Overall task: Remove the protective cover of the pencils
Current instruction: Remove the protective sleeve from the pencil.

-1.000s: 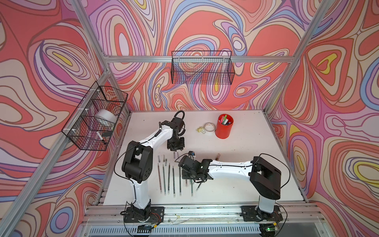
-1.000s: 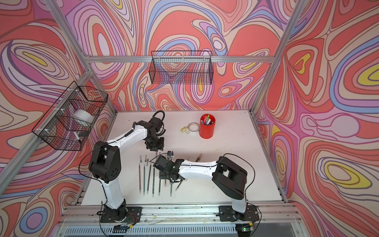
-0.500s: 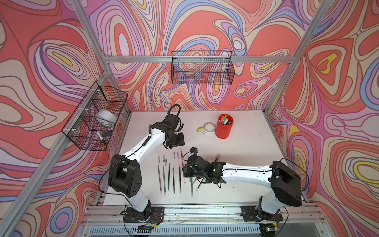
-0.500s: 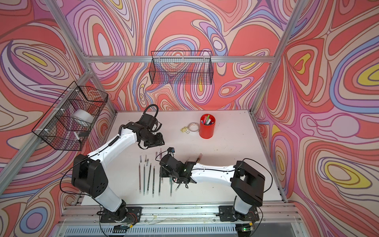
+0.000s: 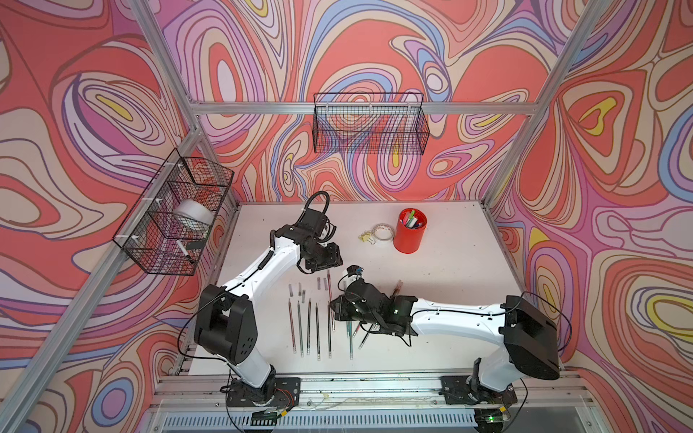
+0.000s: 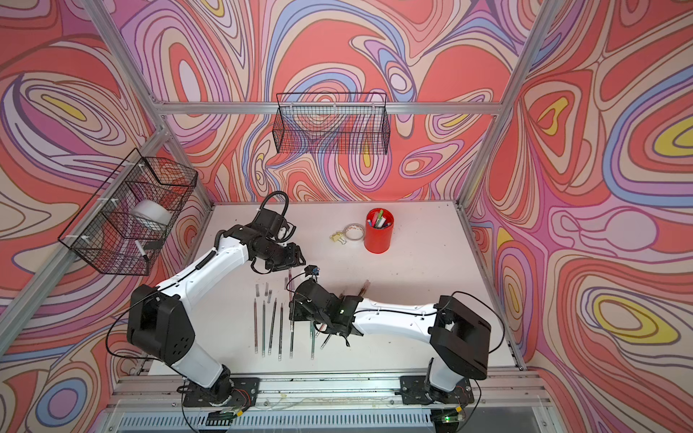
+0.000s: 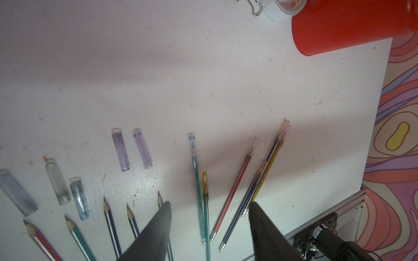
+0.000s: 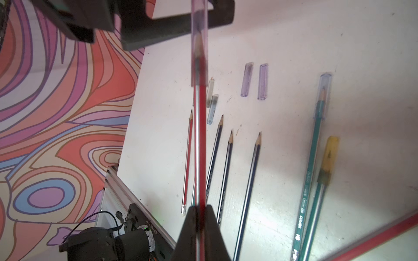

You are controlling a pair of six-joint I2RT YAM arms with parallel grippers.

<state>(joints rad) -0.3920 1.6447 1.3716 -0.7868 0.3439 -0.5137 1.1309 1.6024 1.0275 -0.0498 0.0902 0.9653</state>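
In both top views the right gripper (image 5: 333,305) is clamped on a thin red-striped wooden pencil (image 5: 329,285) above the white table (image 5: 450,300). It's next to a row of bare sharpened pencils (image 5: 308,326). Left wrist cam: left gripper (image 7: 209,203) is spread wide with nothing in it, and loose see-through plastic caps (image 7: 121,150) lie on the table. Right wrist cam: the held pencil's clear plastic cap (image 8: 199,45) is still on its tip.
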